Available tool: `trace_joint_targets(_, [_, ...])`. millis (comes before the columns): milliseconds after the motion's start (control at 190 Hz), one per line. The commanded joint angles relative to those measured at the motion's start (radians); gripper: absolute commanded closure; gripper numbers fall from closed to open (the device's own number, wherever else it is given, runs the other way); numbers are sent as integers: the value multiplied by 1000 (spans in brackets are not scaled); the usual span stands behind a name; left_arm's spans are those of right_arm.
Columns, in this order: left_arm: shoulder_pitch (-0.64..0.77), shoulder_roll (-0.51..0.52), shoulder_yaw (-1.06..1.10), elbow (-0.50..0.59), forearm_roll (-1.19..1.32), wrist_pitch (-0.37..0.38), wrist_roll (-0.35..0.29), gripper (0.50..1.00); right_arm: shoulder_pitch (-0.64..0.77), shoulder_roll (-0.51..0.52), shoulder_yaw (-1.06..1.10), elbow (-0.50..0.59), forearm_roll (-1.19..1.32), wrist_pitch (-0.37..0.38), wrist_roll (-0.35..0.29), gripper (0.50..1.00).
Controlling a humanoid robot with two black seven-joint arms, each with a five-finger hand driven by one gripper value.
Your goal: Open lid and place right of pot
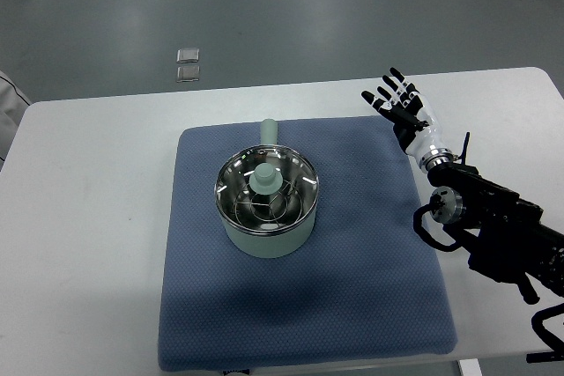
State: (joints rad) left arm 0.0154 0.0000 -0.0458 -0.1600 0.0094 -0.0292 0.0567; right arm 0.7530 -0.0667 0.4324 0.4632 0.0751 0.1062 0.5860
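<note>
**Lidded pot on the mat, right hand spread beside it**

A white rectangular table point(97, 217) fills most of the view, with grey floor beyond its far edge. On it lies a large blue textured fabric mat point(352, 288), roughly square, covering the table's middle.

The black-jointed right arm point(502, 231) comes in from the right edge and lies across the table's right side, past the mat's right border. It ends in the right hand point(398, 105), black-and-white, raised near the mat's far right corner with its fingers spread wide and holding nothing, well apart from the pot.

The pale green round pot point(267, 239) stands upright near the mat's centre, slightly toward the far side, its short pale green handle point(268, 132) pointing away from the robot. The clear glass lid point(267, 187) with a shiny metal rim sits closed on the pot; reflections show through it. A pale green round knob point(263, 179) rises from the lid's middle.

On the floor beyond the table lie two small square clear pieces point(188, 65), one just beside the other.
</note>
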Motion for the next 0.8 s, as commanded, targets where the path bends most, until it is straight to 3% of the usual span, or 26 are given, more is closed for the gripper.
trace_joint_targets(0, [0,0,3,0,1,0,0,500,0,1,0,0,0,1,0,570])
trace_joint_targets(796, [-3,0,1,4,-2,11,0,500,2,-5,2,-3,0,0,0,570])
